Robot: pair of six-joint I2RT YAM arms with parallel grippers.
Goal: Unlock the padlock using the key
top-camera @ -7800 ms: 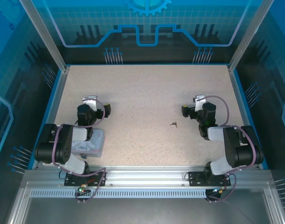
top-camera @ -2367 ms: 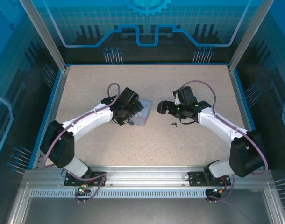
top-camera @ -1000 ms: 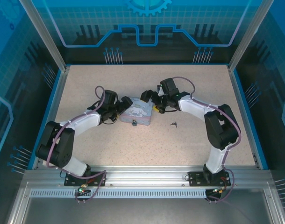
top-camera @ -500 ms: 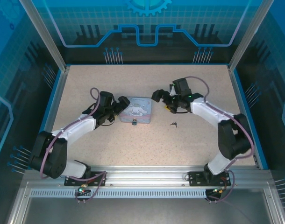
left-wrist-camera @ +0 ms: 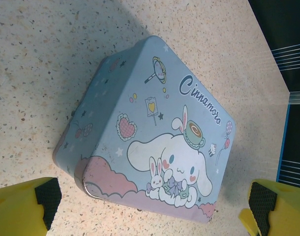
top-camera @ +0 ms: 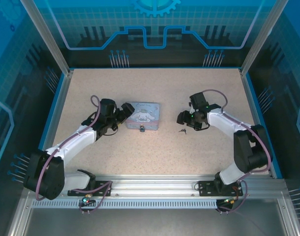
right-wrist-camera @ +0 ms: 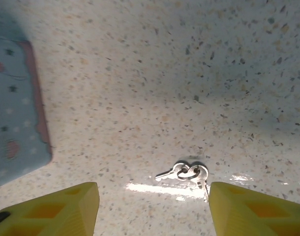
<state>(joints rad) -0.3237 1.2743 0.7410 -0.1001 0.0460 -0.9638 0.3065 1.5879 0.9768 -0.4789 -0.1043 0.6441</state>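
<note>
Top external view: a speckled table (top-camera: 155, 88) is shown with a pale blue tin (top-camera: 143, 115) near its middle. The padlock (top-camera: 141, 129) is seen as a tiny dark object at the tin's 6 o'clock edge; its details are too small to be made out. The key (top-camera: 182, 130) lies flat on the table at roughly 4 o'clock from the tin, well apart from the padlock. The left gripper (top-camera: 122, 118) is placed just beside the tin at its 9 o'clock side. The right gripper (top-camera: 186, 121) is placed near the key, at about the key's 12 o'clock.

Left wrist view: the tin (left-wrist-camera: 155, 142), printed with a white cartoon character, is framed between the two yellow fingertips (left-wrist-camera: 24, 209) of the left gripper (left-wrist-camera: 150, 216). The jaws are spread at full width and nothing is clasped; whether the pads touch the tin cannot be told.

Right wrist view: the key (right-wrist-camera: 184, 173) is resolved as small silvery keys joined on a ring, resting on the table between the yellow fingertips (right-wrist-camera: 51, 209) of the right gripper (right-wrist-camera: 155, 211). The jaws are held apart and the key is untouched by either finger. One edge of the tin (right-wrist-camera: 15, 113) is seen at 9 o'clock.
</note>
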